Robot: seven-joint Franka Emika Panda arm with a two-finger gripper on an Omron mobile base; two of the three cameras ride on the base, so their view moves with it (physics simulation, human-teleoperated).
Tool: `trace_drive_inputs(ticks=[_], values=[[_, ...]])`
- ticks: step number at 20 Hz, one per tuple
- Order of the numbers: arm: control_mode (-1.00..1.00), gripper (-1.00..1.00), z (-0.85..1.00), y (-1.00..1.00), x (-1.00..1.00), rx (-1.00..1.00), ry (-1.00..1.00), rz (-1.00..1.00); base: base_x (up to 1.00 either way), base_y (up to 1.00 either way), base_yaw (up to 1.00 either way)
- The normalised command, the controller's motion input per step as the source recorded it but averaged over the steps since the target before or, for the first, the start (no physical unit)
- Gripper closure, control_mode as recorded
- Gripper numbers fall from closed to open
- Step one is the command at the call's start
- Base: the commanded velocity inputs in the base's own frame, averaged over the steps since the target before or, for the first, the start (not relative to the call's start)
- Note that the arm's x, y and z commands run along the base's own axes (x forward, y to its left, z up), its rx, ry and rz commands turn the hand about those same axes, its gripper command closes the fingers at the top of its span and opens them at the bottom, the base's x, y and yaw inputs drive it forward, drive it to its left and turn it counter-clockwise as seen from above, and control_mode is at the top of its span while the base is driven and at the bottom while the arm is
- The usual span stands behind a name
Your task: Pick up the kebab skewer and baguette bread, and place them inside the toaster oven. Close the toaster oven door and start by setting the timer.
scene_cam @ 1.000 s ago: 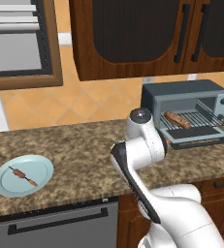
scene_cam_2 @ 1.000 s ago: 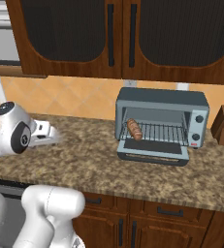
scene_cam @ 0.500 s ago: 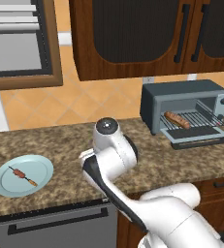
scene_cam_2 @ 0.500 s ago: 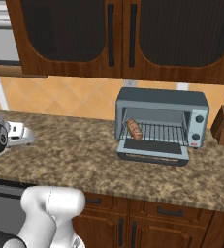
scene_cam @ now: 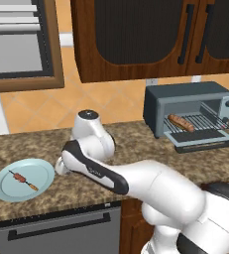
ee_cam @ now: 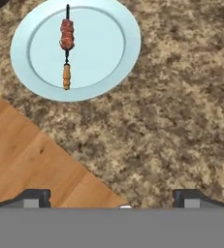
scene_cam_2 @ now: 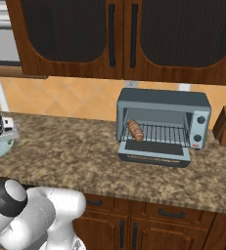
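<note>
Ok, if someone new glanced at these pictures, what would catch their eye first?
Probably the pale blue plate at the counter's left end, with the kebab skewer lying on it. Next, the toaster oven to the right, its door dropped open and the baguette already on the rack.

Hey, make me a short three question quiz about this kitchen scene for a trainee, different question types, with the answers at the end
1. True or false: the baguette bread already lies on the rack inside the toaster oven.
2. Multiple choice: where is the kebab skewer? A) on the light blue plate; B) inside the oven; C) held by the gripper.
3. Fill in the blank: the toaster oven door is ____.

Key:
1. True. The loaf rests at the left end of the wire rack.
2. A. It lies on the plate, and the gripper is above the counter beside it, fingertips apart and empty.
3. Open, dropped down flat in front.
</note>
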Motion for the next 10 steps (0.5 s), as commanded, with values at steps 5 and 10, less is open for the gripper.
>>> trace_drive_inputs(ticks=[5, 10], values=[[-1.00, -1.00, -0.13, 0.96, 0.25, 0.00, 0.07, 0.21, 0.00, 0.00, 0.00], [-1.00, -1.00, -0.23, 0.63, 0.01, -0.06, 0.10, 0.06, 0.00, 0.00, 0.00]])
